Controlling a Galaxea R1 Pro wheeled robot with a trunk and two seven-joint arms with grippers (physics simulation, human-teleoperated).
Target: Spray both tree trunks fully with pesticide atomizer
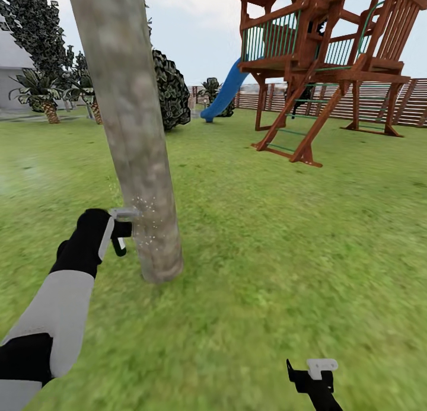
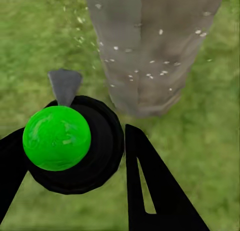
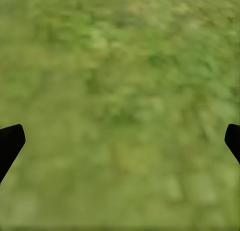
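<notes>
Gripping the pesticide atomizer (image 2: 57, 138) between its dark fingers (image 2: 155, 191), the left gripper (image 1: 115, 230) sits low at the left of the head view, with the sprayer's pale grey nozzle (image 1: 124, 213) pointed at the lower part of the tree trunk (image 1: 133, 132) and a clear gap away from the bark. At the bottom edge of that view, the right gripper (image 1: 314, 375) hangs over the lawn (image 1: 267, 251) with nothing in it; its wrist camera shows only two finger tips far apart at the sides, so its jaws stand wide over blurred grass.

The atomizer looks like a small, rigid plastic bottle, probably light and rather smooth, so the hold is best kept around the round dark body below the green cap, leaving the nozzle free. A loose pinch could let it twist off aim.

The left wrist view shows what the head view hides: the bright green cap, the black body clasped between the fingers, and the grey nozzle aimed toward the trunk's base, with white specks of spray scattered over the bark. The head view alone gives the setting: the trunk rising pale and mottled out of frame, then open grass, a wooden play tower (image 1: 326, 61) with a blue slide (image 1: 225, 94), dark bushy trees (image 1: 172, 88) and a slatted fence (image 1: 409, 102) behind.
</notes>
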